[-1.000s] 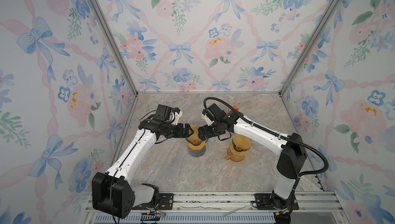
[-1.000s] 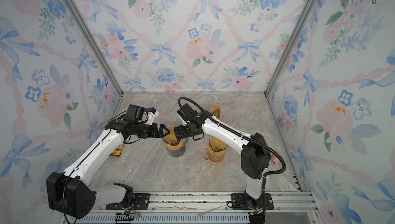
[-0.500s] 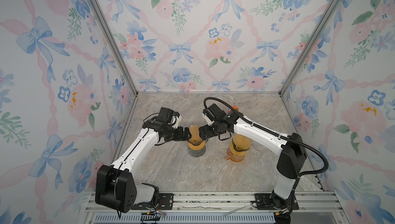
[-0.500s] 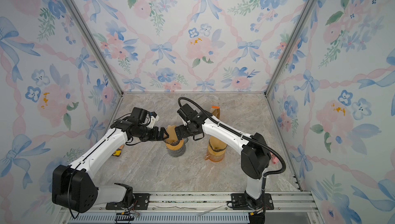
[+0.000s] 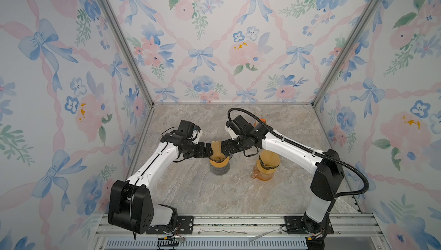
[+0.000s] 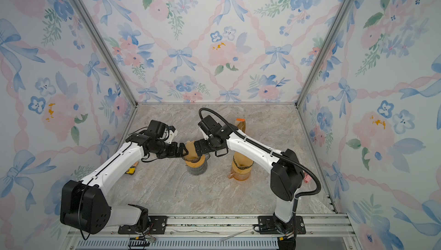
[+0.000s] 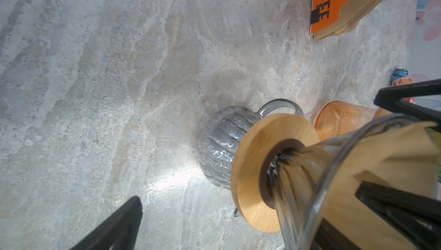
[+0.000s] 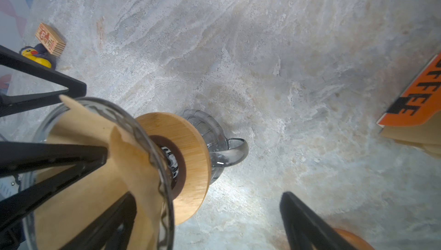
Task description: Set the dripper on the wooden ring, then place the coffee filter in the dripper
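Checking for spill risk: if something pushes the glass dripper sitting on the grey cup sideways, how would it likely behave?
Probably tippy: the glass dripper just rests by its wooden collar on the grey ribbed cup, a tall stack. Being glass, likely rigid, slick and breakable. The paper filter inside looks light, so adds little steadiness.

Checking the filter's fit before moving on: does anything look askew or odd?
Yes. The paper filter sits crumpled in the dripper: a fold stands up inside, and one corner pokes above the glass rim instead of lying flat.
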You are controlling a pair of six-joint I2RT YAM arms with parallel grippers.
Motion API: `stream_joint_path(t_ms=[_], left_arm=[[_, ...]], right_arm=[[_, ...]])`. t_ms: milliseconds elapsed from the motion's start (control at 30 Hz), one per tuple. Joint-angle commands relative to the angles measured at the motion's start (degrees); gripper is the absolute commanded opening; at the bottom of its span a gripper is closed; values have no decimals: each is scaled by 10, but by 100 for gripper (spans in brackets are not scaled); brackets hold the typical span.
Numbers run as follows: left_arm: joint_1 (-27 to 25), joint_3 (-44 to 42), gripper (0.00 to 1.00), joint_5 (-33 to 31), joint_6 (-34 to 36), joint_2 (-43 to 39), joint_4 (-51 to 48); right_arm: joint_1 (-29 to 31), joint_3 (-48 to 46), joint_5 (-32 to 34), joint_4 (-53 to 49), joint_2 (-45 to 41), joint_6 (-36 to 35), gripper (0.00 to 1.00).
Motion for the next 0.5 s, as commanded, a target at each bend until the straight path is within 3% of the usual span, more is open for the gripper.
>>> stream_joint_path(t_ms=[0,467], left_arm=[[-7,2,98,-5,-4,3,-2],[-19,9,98,-5,-6,2,-3]], right_arm=[[-7,-10,-16,15,-23,9,96],[-19,-58,14,18,-29,12,96]])
